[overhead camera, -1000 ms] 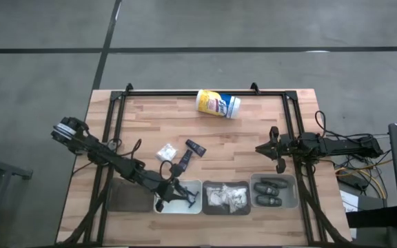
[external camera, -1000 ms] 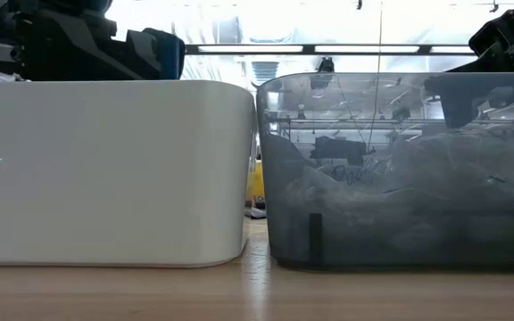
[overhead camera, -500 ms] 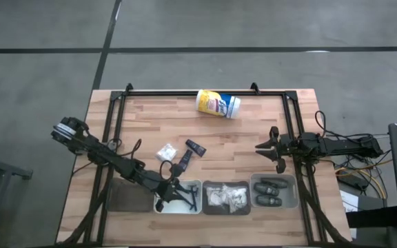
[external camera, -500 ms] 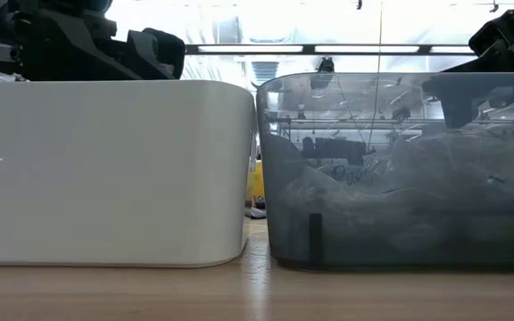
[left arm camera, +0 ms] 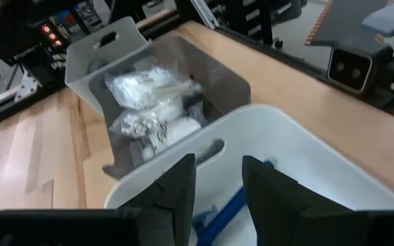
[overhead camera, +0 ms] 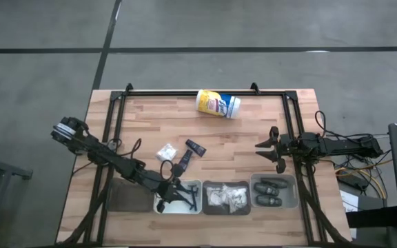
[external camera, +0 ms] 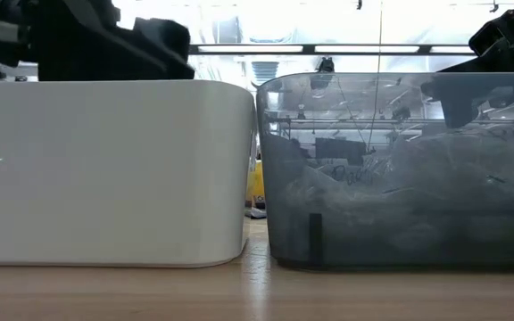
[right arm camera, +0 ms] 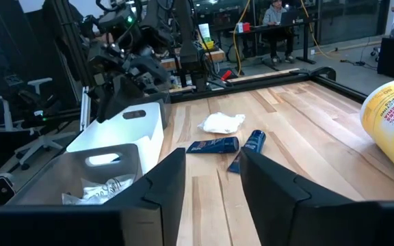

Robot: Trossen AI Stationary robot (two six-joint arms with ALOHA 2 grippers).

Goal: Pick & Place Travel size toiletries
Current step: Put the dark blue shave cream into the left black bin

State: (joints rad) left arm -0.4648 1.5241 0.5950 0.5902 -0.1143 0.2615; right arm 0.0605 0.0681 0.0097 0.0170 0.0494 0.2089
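My left gripper (overhead camera: 174,194) (left arm camera: 219,164) hangs open over the white bin (overhead camera: 185,204) (left arm camera: 306,157), nothing between its fingers. A thin blue-handled item (left arm camera: 226,206) lies in that bin below the fingers. On the bare wood rest a white crinkly packet (overhead camera: 165,151) (right arm camera: 222,122) and two small black tubes (overhead camera: 196,148) (overhead camera: 184,160) (right arm camera: 213,145). The grey bin (overhead camera: 226,197) holds white packets (left arm camera: 149,102); another grey bin (overhead camera: 274,191) holds dark oval pods. My right gripper (overhead camera: 260,148) (right arm camera: 213,160) stands open above the table's right side, pointing level toward the left.
A yellow-and-white canister (overhead camera: 218,103) (right arm camera: 392,126) lies on its side near the far edge. A dark bin (overhead camera: 128,200) sits left of the white one. A black frame (overhead camera: 205,92) rims the table. Bare wood lies in the middle, between the tubes and my right gripper.
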